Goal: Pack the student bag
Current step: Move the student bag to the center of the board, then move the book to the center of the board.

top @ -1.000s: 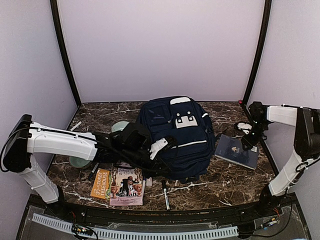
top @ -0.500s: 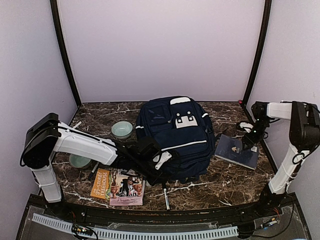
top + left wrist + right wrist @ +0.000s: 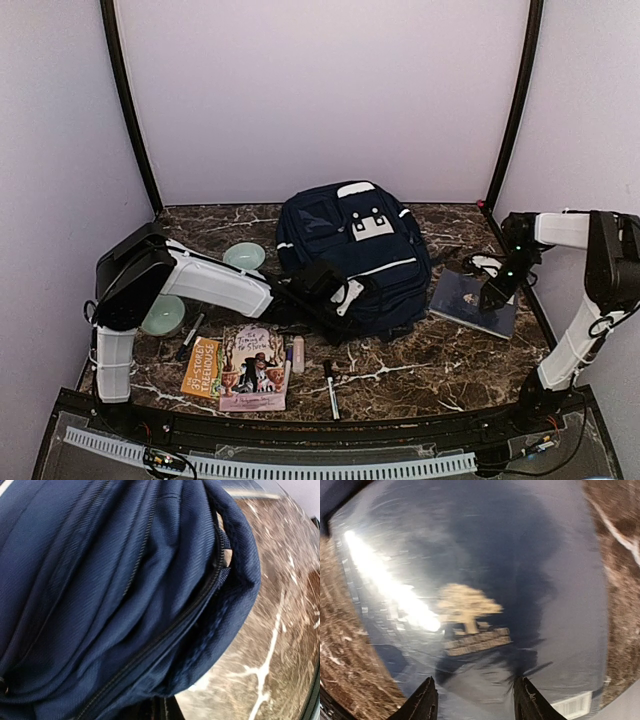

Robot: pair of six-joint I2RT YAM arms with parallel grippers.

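The student bag (image 3: 350,250), a big navy backpack with white stripes and a white-grey patch, lies in the middle of the table. My left gripper (image 3: 343,297) is at its near-left edge. In the left wrist view the bag (image 3: 115,590) fills most of the frame and only the dark fingertips (image 3: 161,711) show at the bottom, pressed close together under the fabric hem. My right gripper (image 3: 492,293) is open, its two fingers (image 3: 425,700) spread just above the flat dark-blue notebook (image 3: 485,580), which lies right of the bag (image 3: 470,305).
Two pale green bowls (image 3: 244,256) (image 3: 163,315) sit left of the bag. Two books (image 3: 203,367) (image 3: 253,372) lie at the front left, with markers (image 3: 297,354) and a pen (image 3: 332,388) beside them.
My left arm has stretched forward and the bag has slid back and slightly right, uncovering the markers. My right gripper has come down over the notebook.
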